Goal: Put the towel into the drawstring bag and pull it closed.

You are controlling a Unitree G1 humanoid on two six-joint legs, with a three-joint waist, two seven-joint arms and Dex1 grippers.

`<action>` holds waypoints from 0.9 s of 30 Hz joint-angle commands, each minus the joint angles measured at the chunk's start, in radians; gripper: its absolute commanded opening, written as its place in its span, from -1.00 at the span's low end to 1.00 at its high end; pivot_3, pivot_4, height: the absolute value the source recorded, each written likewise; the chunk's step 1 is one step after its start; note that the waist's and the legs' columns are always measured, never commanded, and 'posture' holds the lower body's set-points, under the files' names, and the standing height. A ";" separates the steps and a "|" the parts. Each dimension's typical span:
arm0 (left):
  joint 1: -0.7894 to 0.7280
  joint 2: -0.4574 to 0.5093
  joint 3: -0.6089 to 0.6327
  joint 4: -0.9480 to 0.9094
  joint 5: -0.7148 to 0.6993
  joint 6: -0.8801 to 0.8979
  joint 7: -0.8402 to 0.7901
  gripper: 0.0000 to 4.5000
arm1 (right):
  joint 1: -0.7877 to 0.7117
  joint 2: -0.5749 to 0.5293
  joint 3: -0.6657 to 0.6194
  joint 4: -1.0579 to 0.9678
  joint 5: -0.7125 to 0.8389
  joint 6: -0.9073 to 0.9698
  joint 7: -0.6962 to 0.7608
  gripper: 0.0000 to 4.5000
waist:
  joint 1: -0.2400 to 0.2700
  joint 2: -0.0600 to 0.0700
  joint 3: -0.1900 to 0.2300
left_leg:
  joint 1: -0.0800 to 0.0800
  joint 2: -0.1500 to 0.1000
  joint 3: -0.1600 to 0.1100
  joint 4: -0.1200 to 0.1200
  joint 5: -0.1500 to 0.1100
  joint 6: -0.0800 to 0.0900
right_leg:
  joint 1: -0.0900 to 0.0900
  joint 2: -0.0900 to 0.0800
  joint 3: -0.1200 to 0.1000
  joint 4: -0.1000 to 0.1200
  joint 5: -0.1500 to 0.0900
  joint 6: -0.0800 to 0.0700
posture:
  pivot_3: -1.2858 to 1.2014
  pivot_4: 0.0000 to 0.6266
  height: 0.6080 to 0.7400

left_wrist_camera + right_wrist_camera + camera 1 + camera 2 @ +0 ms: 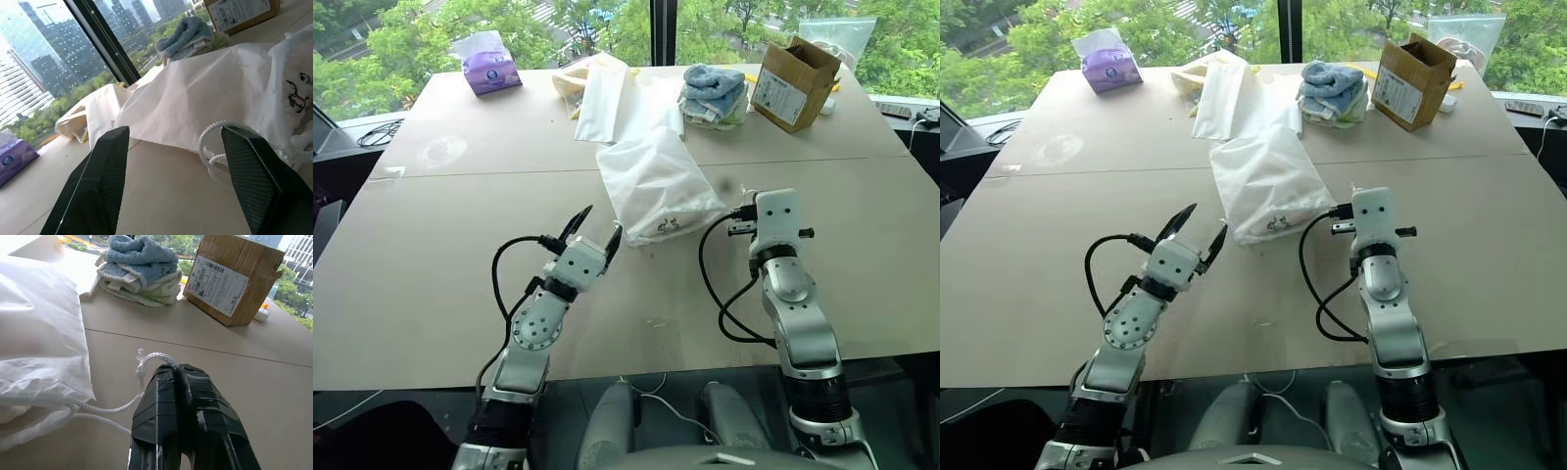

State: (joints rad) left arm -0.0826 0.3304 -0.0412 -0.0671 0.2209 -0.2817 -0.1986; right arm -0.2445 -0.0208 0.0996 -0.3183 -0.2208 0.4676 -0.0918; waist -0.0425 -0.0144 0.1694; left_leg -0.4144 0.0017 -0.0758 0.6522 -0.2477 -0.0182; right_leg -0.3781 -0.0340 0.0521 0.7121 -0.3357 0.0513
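A white label [216,285] with a barcode and lines of print sits on the side of the cardboard box [234,281], at about one o'clock on the table; its print is too small to read. The towel inside the drawstring bag [234,98] bears a small dark figure [297,93], no letters legible. The purple tissue pack [489,70], at eleven o'clock, carries an unreadable emblem.

The towel sits inside the drawstring bag [653,186], a cream sliver showing at left edge of the right wrist view; cardboard box [239,11] cut off at top; purple tissue pack [12,155] cropped at left edge of the left wrist view.
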 commanded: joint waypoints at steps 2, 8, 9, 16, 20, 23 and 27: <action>-0.022 -0.005 -0.007 0.003 0.022 0.010 0.016 0.35 | -0.002 0.002 -0.011 -0.062 -0.004 -0.004 0.000 -1.00 | 0.000 0.000 0.000 | 0.000 0.000 0.000 0.000 0.000 0.000 | 0.000 0.000 0.000 0.000 0.000 0.000 | 0.03 -0.52 1.00; -0.037 -0.006 -0.005 0.045 0.044 0.007 0.034 0.35 | 0.002 -0.001 -0.017 -0.071 -0.007 0.001 -0.002 -1.00 | 0.000 0.000 0.000 | 0.000 0.000 0.000 0.000 0.000 0.000 | 0.000 0.000 0.000 0.000 0.000 0.000 | 0.03 -0.52 1.00; -0.045 -0.008 0.000 0.052 0.048 0.009 0.045 0.35 | 0.001 -0.001 -0.018 -0.070 -0.007 0.001 -0.002 -1.00 | 0.000 0.000 0.000 | 0.000 0.000 0.000 0.000 0.000 0.000 | 0.000 0.000 0.000 0.000 0.000 0.000 | 0.03 -0.52 1.00; -0.092 -0.008 0.060 0.104 0.100 0.063 0.179 0.35 | -0.004 0.000 -0.026 -0.066 -0.007 0.000 -0.004 -1.00 | -0.001 0.000 0.000 | 0.000 0.000 0.000 0.000 0.000 0.000 | 0.000 0.000 0.000 0.000 0.000 0.000 | 0.03 -0.52 1.00; -0.123 -0.006 0.087 0.126 0.124 0.076 0.249 0.35 | -0.009 0.002 -0.030 -0.060 -0.006 -0.003 -0.005 -1.00 | 0.001 0.000 0.000 | 0.000 0.000 0.000 0.000 0.000 0.000 | 0.000 0.000 0.000 0.000 0.000 0.000 | 0.03 -0.52 1.00; -0.145 -0.004 0.108 0.144 0.128 0.088 0.286 0.35 | -0.014 0.002 -0.034 -0.054 -0.006 -0.005 -0.006 -1.00 | 0.001 0.000 0.000 | 0.000 0.000 0.000 0.000 0.000 0.000 | 0.000 0.000 0.000 0.000 0.000 0.000 | 0.03 -0.52 1.00; -0.175 0.010 0.143 0.176 0.124 0.115 0.328 0.35 | -0.017 0.004 -0.044 -0.049 -0.002 -0.008 -0.010 -1.00 | 0.000 0.000 0.000 | 0.000 0.000 0.000 0.000 0.001 -0.002 | 0.000 0.000 0.000 0.000 0.000 0.000 | 0.03 -0.52 1.00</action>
State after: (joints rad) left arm -0.2437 0.3247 0.0700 0.1112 0.3488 -0.1744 0.1008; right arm -0.2462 -0.0208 0.0651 -0.3387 -0.2242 0.4750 -0.0958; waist -0.0429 -0.0147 0.1691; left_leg -0.4146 0.0015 -0.0760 0.6524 -0.2459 -0.0214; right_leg -0.3783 -0.0341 0.0519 0.7126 -0.3357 0.0513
